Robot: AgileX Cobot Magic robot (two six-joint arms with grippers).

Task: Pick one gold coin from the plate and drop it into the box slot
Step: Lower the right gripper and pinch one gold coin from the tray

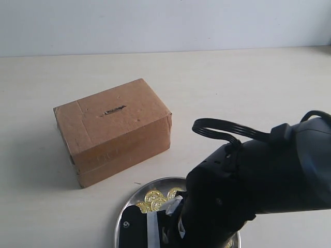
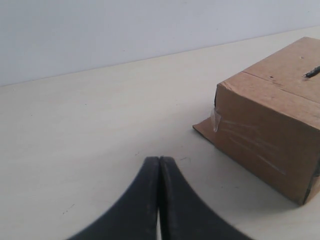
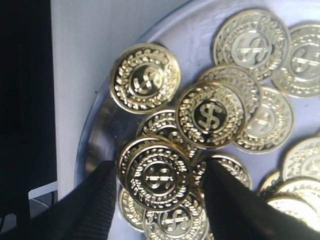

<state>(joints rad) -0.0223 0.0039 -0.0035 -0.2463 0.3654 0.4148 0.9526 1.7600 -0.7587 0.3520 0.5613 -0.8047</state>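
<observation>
a: r gripper (image 3: 160,172)?
b: spread apart over the plate (image 1: 126,208), one finger (image 3: 95,205) each side of a gold coin (image 3: 158,176) lying on other coins (image 3: 252,42). not pinched on it, far as i can see.
a: plate where?
b: near edge, centre. box (image 1: 116,134) sits just far-left of it, slot (image 1: 114,109) in its top face.
a: l gripper (image 2: 159,167)?
b: clenched, pads (image 2: 145,200) pressed together, nothing btwn, above the table (image 2: 75,130).

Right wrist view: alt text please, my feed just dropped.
The right gripper is open, its two black fingers on either side of one gold coin that tops a heap of overlapping dollar-sign coins on the shiny silver plate. Contact with the coin cannot be told.
</observation>
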